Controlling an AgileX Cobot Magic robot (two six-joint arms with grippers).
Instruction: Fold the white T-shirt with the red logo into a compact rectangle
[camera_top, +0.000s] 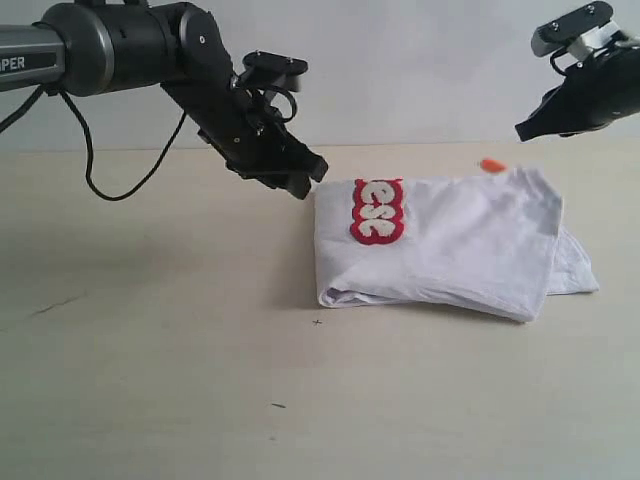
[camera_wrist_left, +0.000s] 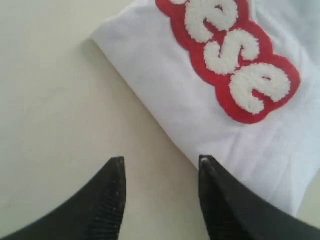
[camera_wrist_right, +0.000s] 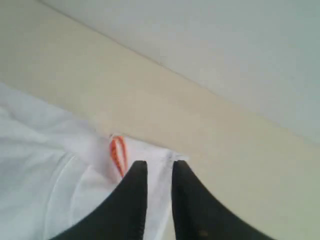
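The white T-shirt (camera_top: 450, 250) lies folded in a rough rectangle on the table, right of centre. Its red logo (camera_top: 377, 212) faces up near the left fold, with only the letters "ese" showing. My left gripper (camera_top: 305, 180) hovers open just off the shirt's far left corner, holding nothing. In the left wrist view, bare table shows between the left gripper's (camera_wrist_left: 161, 162) fingers, beside the shirt (camera_wrist_left: 165, 85) and the logo (camera_wrist_left: 235, 60). My right gripper (camera_top: 525, 130) hangs high above the shirt's far right corner. The right gripper's (camera_wrist_right: 159, 165) jaws stand a narrow gap apart, empty, over the shirt's edge (camera_wrist_right: 45, 165).
A small orange neck tag (camera_top: 491, 166) sticks out at the shirt's far edge, and the right wrist view shows the tag (camera_wrist_right: 117, 152) too. A loose fold of cloth (camera_top: 575, 270) pokes out on the right side. The beige table (camera_top: 150, 330) runs back to a pale wall.
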